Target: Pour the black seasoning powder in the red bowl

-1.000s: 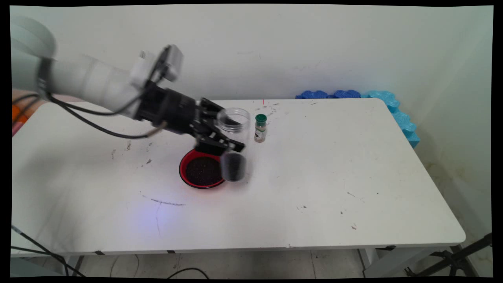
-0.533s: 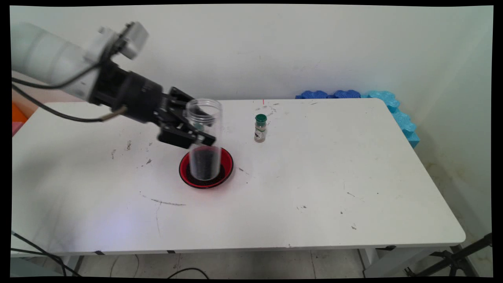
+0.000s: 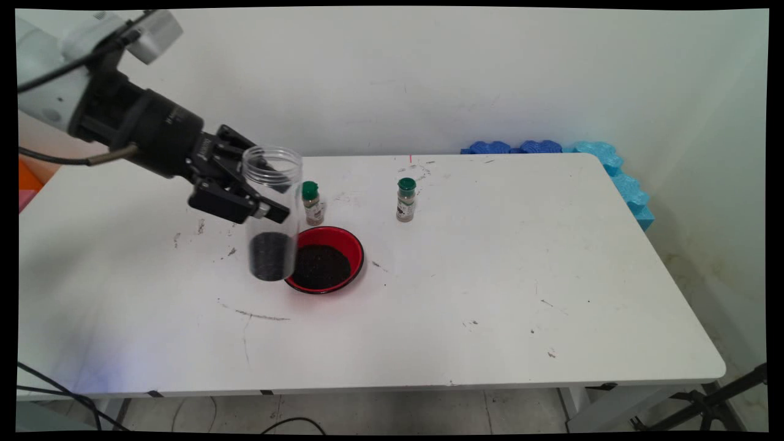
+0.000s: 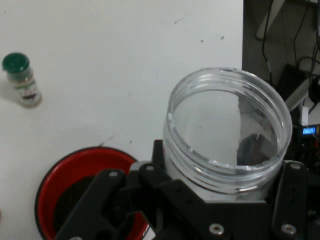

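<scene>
Gripper (image 3: 260,199) clamps upright clear jar (image 3: 272,211); red bowl (image 3: 343,239) just beside.

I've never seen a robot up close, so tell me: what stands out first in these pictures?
The black end effector holds a clear jar, upright with dark grains at its bottom, just left of a red bowl of the same dark stuff. Behind the bowl stand two green-capped spice bottles.

My scuffed white rectangular table (image 3: 490,294) stands against a plain off-white wall (image 3: 429,73). At two o'clock, blue foam mats (image 3: 618,171) line its edge. Black cables (image 3: 288,422) trail across the pale floor (image 3: 380,410) at six o'clock.
</scene>
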{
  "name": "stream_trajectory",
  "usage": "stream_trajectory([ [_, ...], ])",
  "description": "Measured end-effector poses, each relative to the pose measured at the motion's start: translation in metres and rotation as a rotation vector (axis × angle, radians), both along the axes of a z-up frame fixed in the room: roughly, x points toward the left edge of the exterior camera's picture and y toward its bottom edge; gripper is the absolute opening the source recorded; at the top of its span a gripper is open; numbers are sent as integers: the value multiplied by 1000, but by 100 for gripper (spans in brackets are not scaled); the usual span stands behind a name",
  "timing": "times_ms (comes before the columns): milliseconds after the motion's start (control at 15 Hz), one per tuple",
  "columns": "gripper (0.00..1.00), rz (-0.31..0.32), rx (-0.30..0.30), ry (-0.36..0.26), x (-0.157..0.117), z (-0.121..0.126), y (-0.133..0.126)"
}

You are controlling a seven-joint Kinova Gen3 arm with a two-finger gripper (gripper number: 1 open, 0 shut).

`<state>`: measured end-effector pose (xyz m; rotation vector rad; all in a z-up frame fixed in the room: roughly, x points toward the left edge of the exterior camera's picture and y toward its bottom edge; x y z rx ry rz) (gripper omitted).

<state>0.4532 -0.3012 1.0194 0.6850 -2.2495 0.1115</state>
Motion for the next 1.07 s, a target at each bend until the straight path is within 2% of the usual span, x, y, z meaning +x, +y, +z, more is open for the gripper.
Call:
stream_trajectory([
  [267,0,23,29,-20,10,9,1],
  [733,0,16,58,7,16,9,2],
  [1067,0,28,140,25,22,-2,5],
])
